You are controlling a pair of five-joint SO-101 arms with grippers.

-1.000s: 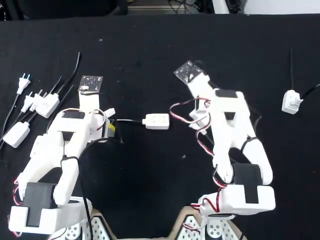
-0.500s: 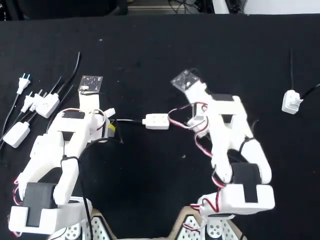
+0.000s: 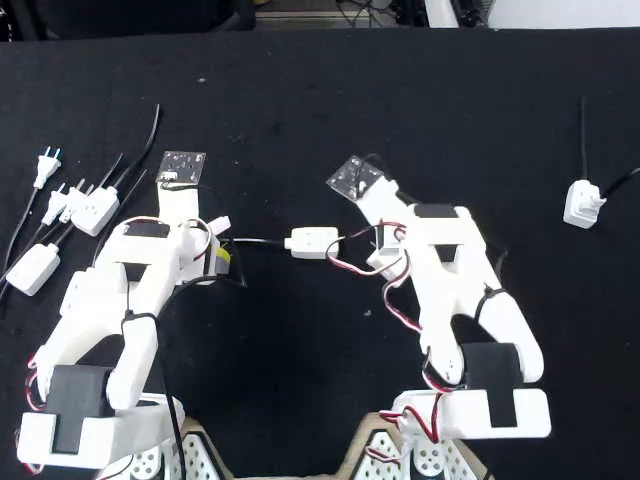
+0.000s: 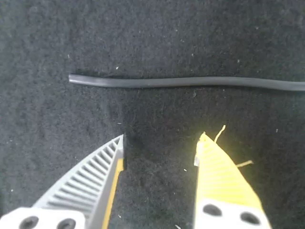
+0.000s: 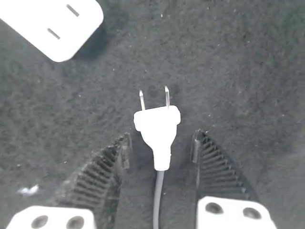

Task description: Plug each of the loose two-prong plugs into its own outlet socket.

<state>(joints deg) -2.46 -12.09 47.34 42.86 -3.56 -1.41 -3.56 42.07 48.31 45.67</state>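
A white two-prong plug (image 5: pixel 157 119) lies on the black cloth with its prongs pointing away from me. My right gripper (image 5: pixel 162 137) is open, one finger on each side of the plug and not touching it. A white outlet socket (image 5: pixel 55 26) with two slots lies just beyond it, and sits mid-table as the socket (image 3: pixel 312 242). Its black cable (image 4: pixel 190 82) runs across in front of my open left gripper (image 4: pixel 162 138), which holds nothing. The right arm (image 3: pixel 440 260) leans over the spot beside the socket. The left arm (image 3: pixel 150 260) stands to the socket's left.
Several loose white plugs and adapters (image 3: pixel 70 205) with black cables lie at the table's left edge. Another white adapter (image 3: pixel 582 203) with a cable sits at the far right. Bare black cloth (image 3: pixel 300 90) covers the back of the table.
The right arm has swung left and lower, bringing its wrist closer to the socket. The left arm and the socket have stayed put.
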